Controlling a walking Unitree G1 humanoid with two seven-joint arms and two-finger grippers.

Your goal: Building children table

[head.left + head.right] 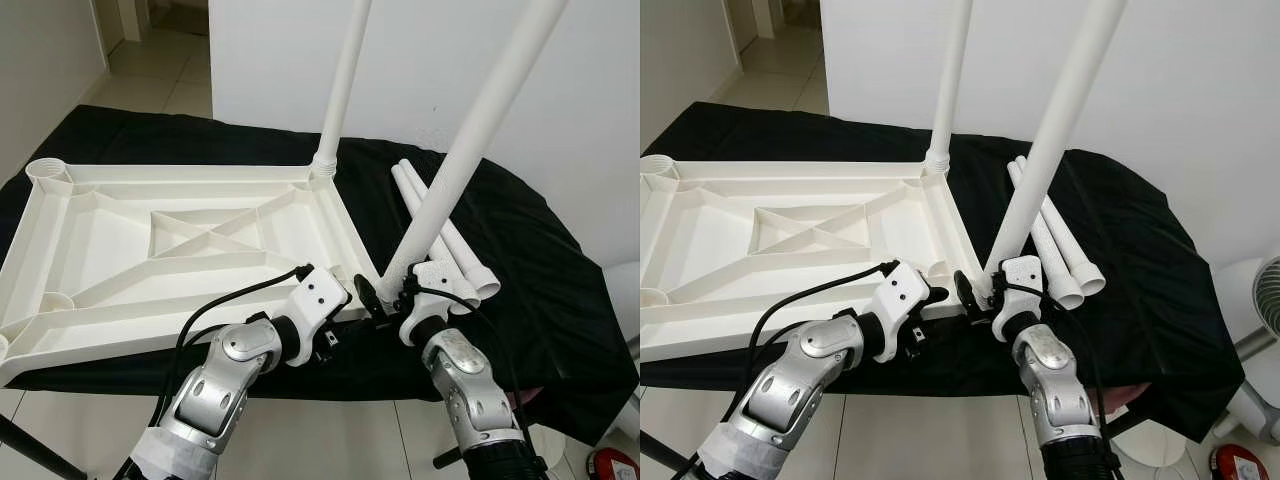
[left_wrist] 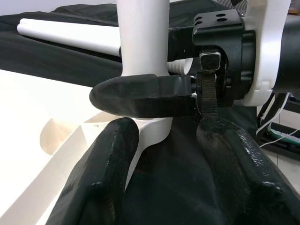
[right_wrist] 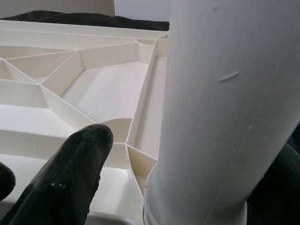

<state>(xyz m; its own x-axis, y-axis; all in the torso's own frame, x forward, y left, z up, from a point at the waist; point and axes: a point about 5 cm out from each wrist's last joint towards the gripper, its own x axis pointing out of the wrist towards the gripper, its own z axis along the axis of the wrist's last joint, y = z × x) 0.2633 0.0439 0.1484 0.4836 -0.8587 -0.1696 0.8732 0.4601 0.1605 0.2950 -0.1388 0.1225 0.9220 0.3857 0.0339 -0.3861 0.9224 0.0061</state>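
Left eye view | right gripper (image 1: 385, 297) clamps leg (image 1: 470, 140) | corner socket (image 3: 136, 164)

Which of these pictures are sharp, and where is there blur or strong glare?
Eye views: sharp, evenly lit; the tabletop looks bright but keeps its ribs. Left wrist view: near fingers soft. Right wrist view: the leg is close and slightly blurred.

One white tabletop (image 1: 120, 250), four white legs (image 1: 470, 150) — two upright, two lying loose.

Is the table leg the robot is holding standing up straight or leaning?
Leaning. The leg in the right gripper tilts away from its corner of the upside-down tabletop, while the far leg stands nearly straight.
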